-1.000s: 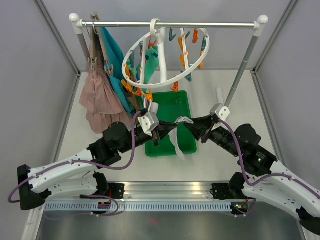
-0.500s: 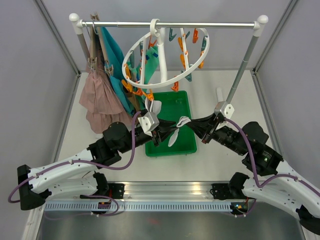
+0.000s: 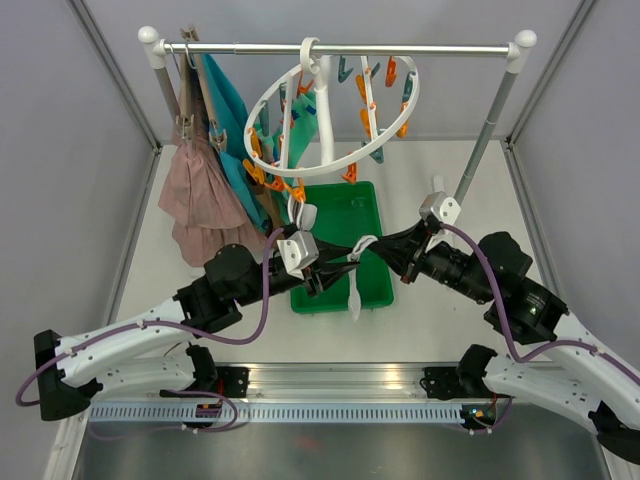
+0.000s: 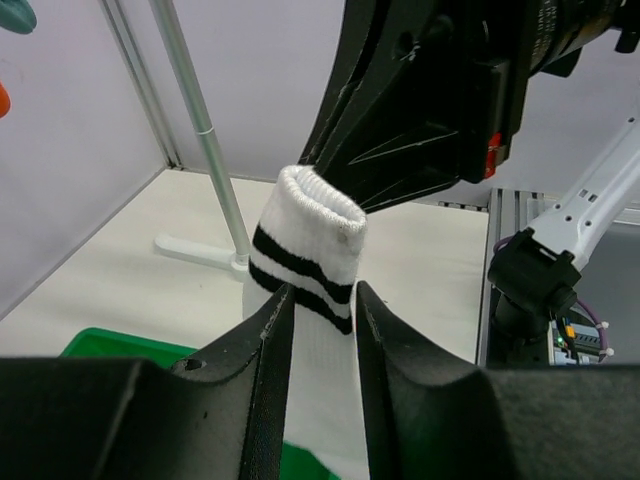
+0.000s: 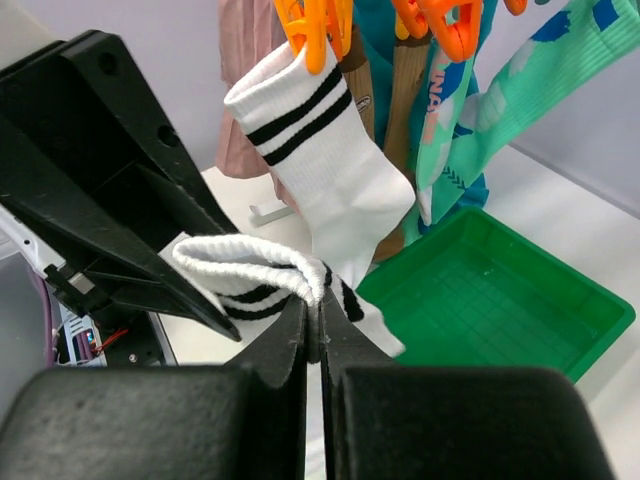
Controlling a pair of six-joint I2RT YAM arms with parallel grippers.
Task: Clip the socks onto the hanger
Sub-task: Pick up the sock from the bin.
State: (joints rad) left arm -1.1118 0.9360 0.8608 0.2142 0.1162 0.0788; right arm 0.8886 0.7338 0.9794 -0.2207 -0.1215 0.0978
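Note:
A white sock with dark cuff stripes [image 3: 356,290] hangs between my two grippers over the green tray's front edge. My right gripper [image 3: 388,250] is shut on the rim of its cuff [image 5: 240,265]. My left gripper [image 3: 333,272] is slightly open and opening around the same sock just below the stripes [image 4: 305,240], its fingers [image 4: 262,340] loosely on both sides. The round white hanger [image 3: 330,150] hangs from the rail above and behind. A second striped sock [image 5: 320,170] is clipped to an orange peg [image 5: 312,25] on it. A mint-teal patterned sock [image 5: 520,90] also hangs there.
The green tray [image 3: 345,205] lies under the hanger and also shows in the right wrist view [image 5: 500,300]. A pink garment [image 3: 195,200] and a teal garment [image 3: 225,110] hang at the left of the rail [image 3: 420,48]. The rack's right post [image 3: 485,140] slants down by my right arm.
The sock's foot, lifted and spread between the grippers before, now hangs straight down. The right gripper has moved slightly left and up with the cuff. The left gripper stays at the sock.

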